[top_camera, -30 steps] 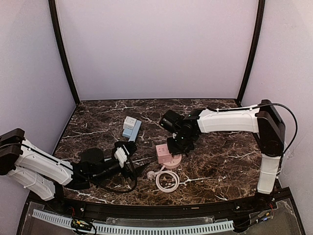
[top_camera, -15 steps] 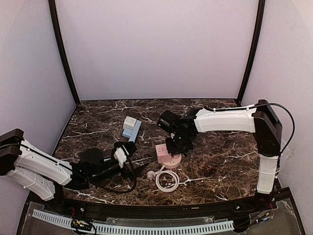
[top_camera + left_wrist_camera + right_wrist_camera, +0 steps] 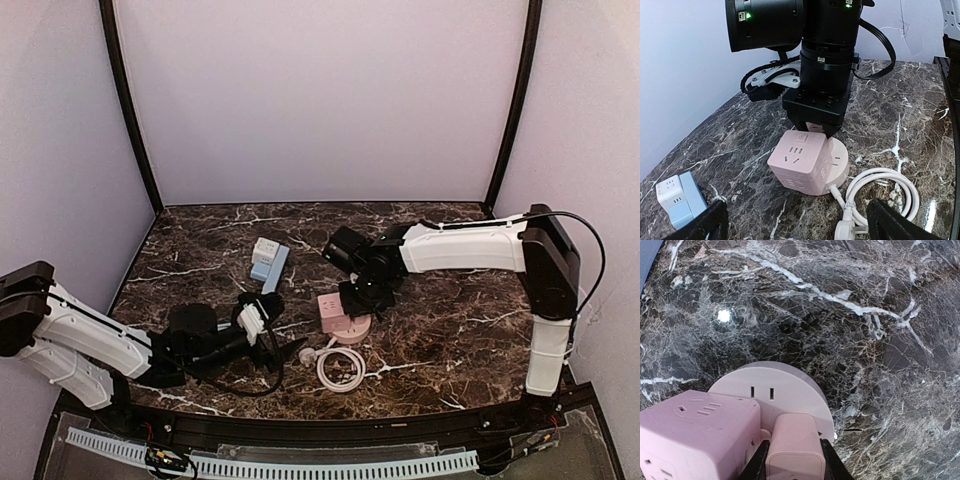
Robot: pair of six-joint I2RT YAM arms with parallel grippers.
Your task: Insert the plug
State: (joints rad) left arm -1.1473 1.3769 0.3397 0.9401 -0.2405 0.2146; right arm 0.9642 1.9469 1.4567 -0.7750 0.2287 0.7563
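Dark marbled desk (image 3: 450, 320) within pale lilac walls carried all items. Over the preceding second very little moved.

1. Right pincer (image 3: 362, 293): it shifted slightly toward the left edge of the desk, then came back almost to where it started. It remained clamped on the pink plug (image 3: 792, 445).
2. Plug position: the plug stood over the round base (image 3: 785, 385), just beside the pink socket cube (image 3: 800, 162). The frames did not show whether its pins were seated.
3. Cube and base: neither shifted on the desk. This suggested a pressing or aligning phase with the plug at the socket, not a carrying phase.
4. Left pincer (image 3: 800, 222): it crept a little toward the cube from the near-left side. Its jaws stood wide apart and held nothing.
5. Other items: the white cable (image 3: 880, 175) lay coiled just beside the cube, unmoved. A blue-and-white socket block (image 3: 677, 197) sat apart, toward the far-left side.

Assessment: insertion appeared close to completion. The plug should be confirmed seated before the clamp is released.
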